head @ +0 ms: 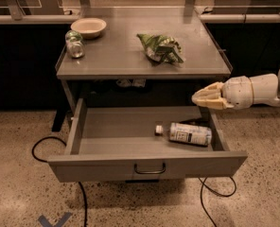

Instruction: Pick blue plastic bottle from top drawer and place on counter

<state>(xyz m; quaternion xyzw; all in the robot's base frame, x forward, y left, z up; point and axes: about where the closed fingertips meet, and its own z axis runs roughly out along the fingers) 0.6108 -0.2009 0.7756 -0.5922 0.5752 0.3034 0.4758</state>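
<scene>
One blue plastic bottle (pixel 185 133), small, clear, pale label with dark print: it lies on its side on the floor of the top drawer (pixel 116 126), in the right half near the right wall, white cap pointing left. One wide shallow grey metal drawer, pulled fully open, one dark wire handle (pixel 149 169) centred on its front. The bottle is the only item in it. One gripper (pixel 197 98), cream-coloured, on a white arm (pixel 258 90) coming in from the right: it hangs over the drawer's right rear corner, below the tabletop's edge, above the bottle and a little to its right, clear of it. Open or closed can't be told from this angle. One flat grey metal counter (pixel 116 56) above the drawer, with three things on it: one shallow cream bowl (pixel 88 27) at back left, one short green-and-silver drink can just in front of the bowl, and one crumpled green-and-white bag (pixel 161 48) right of centre. The front left and centre of the tabletop are bare. The counter's front edge overhangs the back of the drawer. Floor is speckled terrazzo, with a black cable (pixel 40 143) looping at left, another black cable (pixel 211 193) at right under the drawer front, and one blue tape mark (pixel 55 220) at bottom left.
</scene>
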